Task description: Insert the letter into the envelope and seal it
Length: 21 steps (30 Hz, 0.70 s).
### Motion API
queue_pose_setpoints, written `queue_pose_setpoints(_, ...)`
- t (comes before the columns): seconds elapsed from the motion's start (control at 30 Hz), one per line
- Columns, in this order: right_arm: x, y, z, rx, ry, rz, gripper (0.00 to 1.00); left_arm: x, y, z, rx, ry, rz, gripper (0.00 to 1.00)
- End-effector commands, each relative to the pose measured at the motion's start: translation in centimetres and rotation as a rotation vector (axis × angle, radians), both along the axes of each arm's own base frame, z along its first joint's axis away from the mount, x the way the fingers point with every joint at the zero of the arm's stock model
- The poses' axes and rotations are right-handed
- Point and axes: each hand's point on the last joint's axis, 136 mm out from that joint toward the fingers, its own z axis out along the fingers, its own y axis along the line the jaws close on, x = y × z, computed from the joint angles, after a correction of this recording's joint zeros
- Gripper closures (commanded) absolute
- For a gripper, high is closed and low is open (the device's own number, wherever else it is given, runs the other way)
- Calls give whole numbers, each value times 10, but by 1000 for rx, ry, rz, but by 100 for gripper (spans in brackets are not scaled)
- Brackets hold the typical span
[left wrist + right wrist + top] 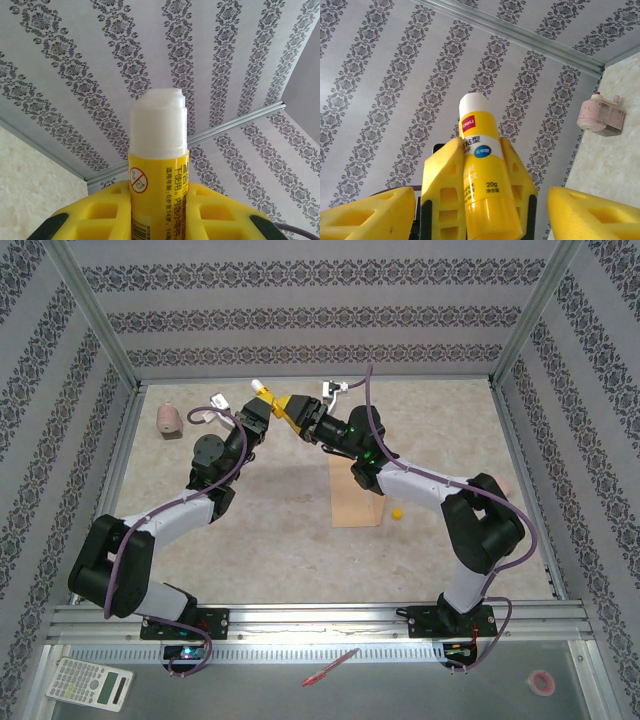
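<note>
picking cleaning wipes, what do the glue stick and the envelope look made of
Glue stick: the yellow tube looks like smooth plastic with a slight sheen and a printed label; the bare white tip looks waxy and matte. Envelope: probably matte tan paper, lying thin and flat with no shine, though it is small in the top view.

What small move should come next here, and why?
Probably close the right pincer on the glue stick's near end: the left pincer holds the stick, and the right fingers stand open on either side of it.
</note>
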Motion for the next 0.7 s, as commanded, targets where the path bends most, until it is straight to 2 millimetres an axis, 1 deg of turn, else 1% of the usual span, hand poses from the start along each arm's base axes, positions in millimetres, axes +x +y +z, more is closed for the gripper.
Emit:
queue_pose_setpoints(0.0, -4, 10, 16, 52, -44, 24, 32, -4, 4, 23, -53, -82, -3, 100)
queue_pose_setpoints(0.3, -4, 12, 16, 73, -42, 29, 47, -2, 4, 21, -66, -81, -4, 100)
queue_pose_setpoints(0.37, -4, 12, 18, 76, -47, 29, 53, -2, 3, 21, -72, -79, -9, 100)
queue_pose_setpoints(0.53, -4, 11, 18, 82, -54, 24, 61, -2, 3, 17, -74, -72, -16, 100)
queue_pose_setpoints(0.67, -4, 12, 22, 91, -63, 34, 63, -2, 1, 12, -70, -58, -21, 100)
